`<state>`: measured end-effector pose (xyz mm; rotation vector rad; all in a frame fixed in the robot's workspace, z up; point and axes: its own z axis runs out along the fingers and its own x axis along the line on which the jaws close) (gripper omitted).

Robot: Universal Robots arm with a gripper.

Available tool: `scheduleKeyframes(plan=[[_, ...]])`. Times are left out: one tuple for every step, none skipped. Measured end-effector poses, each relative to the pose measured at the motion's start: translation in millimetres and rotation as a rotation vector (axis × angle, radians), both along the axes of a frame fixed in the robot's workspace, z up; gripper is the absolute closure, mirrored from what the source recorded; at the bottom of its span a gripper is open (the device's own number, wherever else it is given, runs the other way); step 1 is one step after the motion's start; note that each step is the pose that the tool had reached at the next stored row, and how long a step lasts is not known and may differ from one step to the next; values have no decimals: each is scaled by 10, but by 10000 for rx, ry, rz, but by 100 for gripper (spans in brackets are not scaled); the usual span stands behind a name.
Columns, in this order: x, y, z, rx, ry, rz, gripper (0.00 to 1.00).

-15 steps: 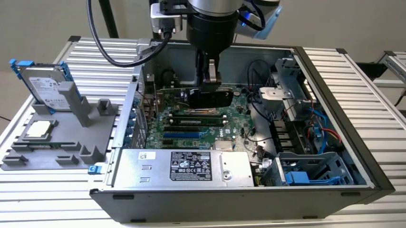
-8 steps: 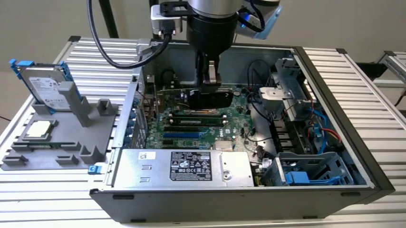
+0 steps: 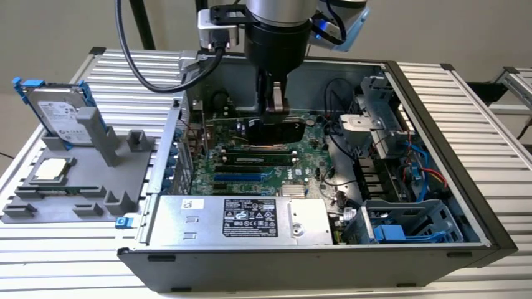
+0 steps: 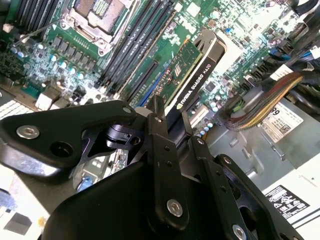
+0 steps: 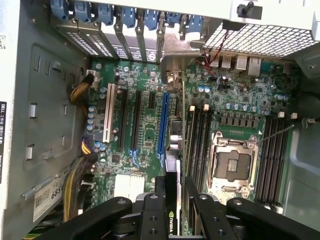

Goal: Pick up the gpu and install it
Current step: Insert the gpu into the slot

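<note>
Inside the computer case [image 3: 432, 156], my jaws pinch the gpu [image 4: 192, 80] edge-on; I should keep it square above the blue slot [image 5: 161, 125].

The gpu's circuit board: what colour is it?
Green, with a black cooler; the gpu shows best in the second wrist view.

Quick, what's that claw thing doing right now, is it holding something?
Gripper: shut on the gpu, holding it above the motherboard inside the computer case.
</note>
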<state>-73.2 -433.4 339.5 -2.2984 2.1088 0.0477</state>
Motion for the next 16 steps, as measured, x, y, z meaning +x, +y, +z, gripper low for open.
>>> scheduleKeyframes(plan=[[0, 0, -4, 0, 0, 0, 100], [0, 0, -7, 0, -1, 0, 100], [0, 0, -10, 0, -1, 0, 100], [0, 0, -14, 0, -2, 0, 100], [0, 0, -18, 0, -2, 0, 100], [0, 0, -21, 1, -3, 0, 100], [0, 0, -25, 1, -3, 0, 100], [0, 0, -28, 0, -3, 0, 100], [0, 0, -32, 0, -4, 0, 100], [0, 0, -35, 0, -4, 0, 100], [0, 0, -39, 0, -4, 0, 100], [0, 0, -43, 1, -5, 0, 100], [0, 0, -46, 1, -6, 0, 100], [0, 0, -49, 0, -6, 0, 100], [0, 0, -52, -1, -6, 0, 100], [0, 0, -56, 0, -7, 0, 100]])
